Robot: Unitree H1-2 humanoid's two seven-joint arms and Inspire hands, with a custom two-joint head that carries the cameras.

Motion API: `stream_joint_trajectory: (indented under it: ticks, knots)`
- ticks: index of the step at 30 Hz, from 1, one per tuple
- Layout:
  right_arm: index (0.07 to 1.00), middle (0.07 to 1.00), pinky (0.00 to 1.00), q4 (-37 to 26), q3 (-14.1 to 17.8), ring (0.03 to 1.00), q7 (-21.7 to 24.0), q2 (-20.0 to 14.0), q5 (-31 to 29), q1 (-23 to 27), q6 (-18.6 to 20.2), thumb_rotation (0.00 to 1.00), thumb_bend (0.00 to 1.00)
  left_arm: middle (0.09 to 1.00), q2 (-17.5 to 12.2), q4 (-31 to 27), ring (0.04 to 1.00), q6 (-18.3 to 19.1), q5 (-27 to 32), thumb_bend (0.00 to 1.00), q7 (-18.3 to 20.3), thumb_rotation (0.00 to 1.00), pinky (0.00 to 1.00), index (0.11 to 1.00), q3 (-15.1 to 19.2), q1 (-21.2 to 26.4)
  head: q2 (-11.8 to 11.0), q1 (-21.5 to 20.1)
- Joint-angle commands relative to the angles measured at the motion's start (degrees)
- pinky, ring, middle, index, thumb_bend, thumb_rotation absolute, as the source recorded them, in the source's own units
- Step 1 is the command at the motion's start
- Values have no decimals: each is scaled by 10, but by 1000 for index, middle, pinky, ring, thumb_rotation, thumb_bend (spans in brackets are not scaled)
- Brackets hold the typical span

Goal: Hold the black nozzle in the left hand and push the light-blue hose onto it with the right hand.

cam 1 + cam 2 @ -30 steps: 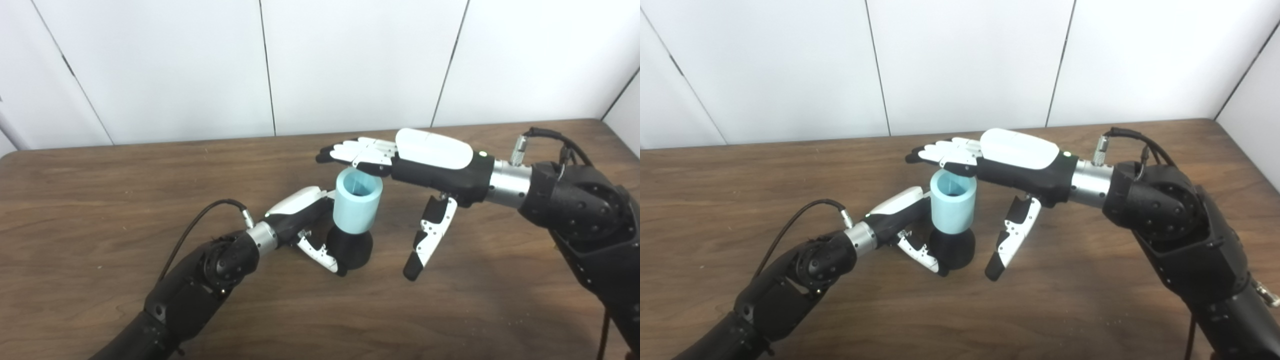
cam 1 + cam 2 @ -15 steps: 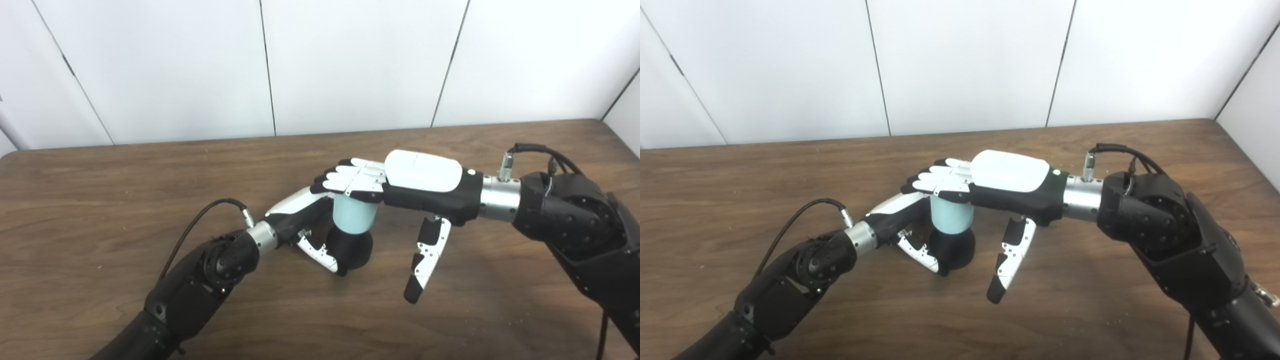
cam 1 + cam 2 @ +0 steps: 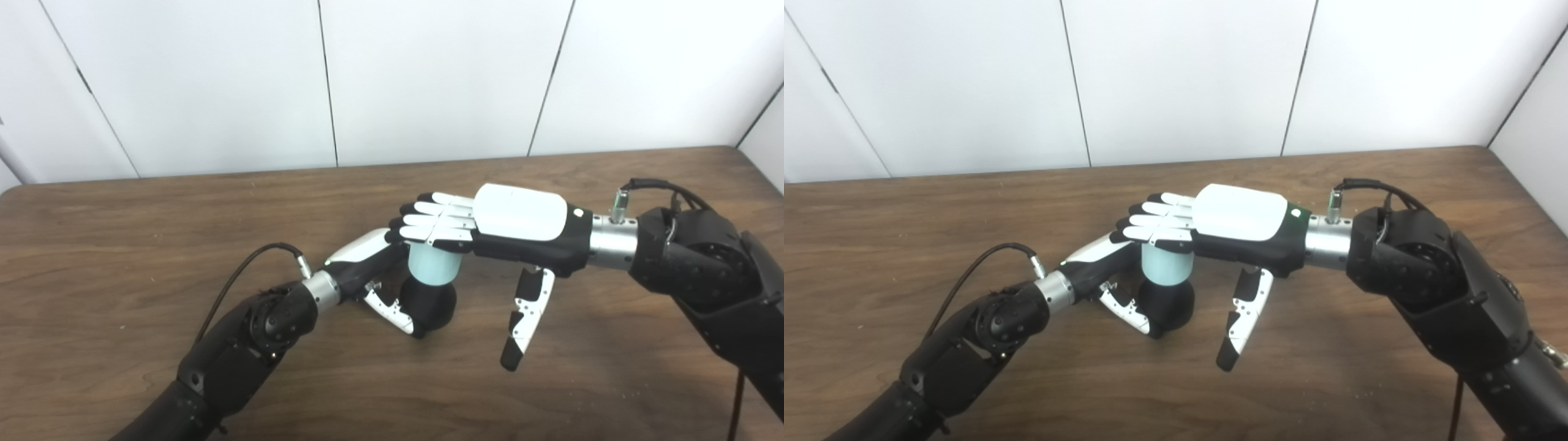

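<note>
In the left eye view, the black nozzle [image 3: 429, 303] stands on the wooden tabletop [image 3: 122, 245] near the middle of the scene, its long axis upright. The light-blue hose [image 3: 432, 267] sits on top of it, also upright, a short cylinder whose lower end meets the nozzle's dark body. The left hand [image 3: 373, 269] reaches in from the near left and is closed around the nozzle; its thumb [image 3: 392, 312] curls across the near side of the nozzle's base, and the other fingers pass behind, out of sight. The right hand [image 3: 496, 226] comes from the right, palm down and flat, its fingers [image 3: 429, 223] stretched leftward and lying on the hose's top end. It grips nothing: the fingers are extended and the thumb [image 3: 525, 318] hangs down toward the tabletop, well clear of the hose.

In the right eye view, the hose [image 3: 1165, 267] shows as a pale band between the right hand's fingers [image 3: 1151, 226] above and the nozzle [image 3: 1167, 305] below. The hose's top opening is hidden under those fingers. The left hand [image 3: 1102, 263] wraps the nozzle from the left.
</note>
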State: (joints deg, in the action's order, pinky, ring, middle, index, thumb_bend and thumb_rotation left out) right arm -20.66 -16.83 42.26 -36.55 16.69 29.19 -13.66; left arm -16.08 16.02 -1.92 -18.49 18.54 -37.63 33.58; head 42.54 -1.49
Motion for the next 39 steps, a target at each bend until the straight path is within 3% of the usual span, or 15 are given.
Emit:
stream_joint_trajectory:
  ticks: [1,11,22,34,39]
  knots:
    - [1000,1000,1000,-1,-16,1000,19,-16,17,-10,-2,689,938,944,-9,44,1000,38,-19,524,77,63,1000,480,-29,-43,1,0]
    - [1000,1000,1000,-13,-51,1000,12,-16,44,-29,-36,722,905,943,-10,41,1000,38,-26,524,76,63,1000,480,-28,-42,1,0]
    - [1000,1000,1000,-20,-56,1000,7,-10,4,-21,-8,755,895,937,-10,37,1000,45,-29,525,79,62,1000,480,-27,-40,1,-1]
    - [1000,1000,1000,-31,-41,1000,4,5,-116,-46,163,740,880,940,-12,40,1000,39,-25,524,81,62,1000,480,-25,-40,2,-1]
    - [1000,1000,1000,-34,-40,1000,0,4,-123,-45,190,740,885,940,-12,39,1000,40,-25,524,83,63,1000,480,-24,-40,2,-1]
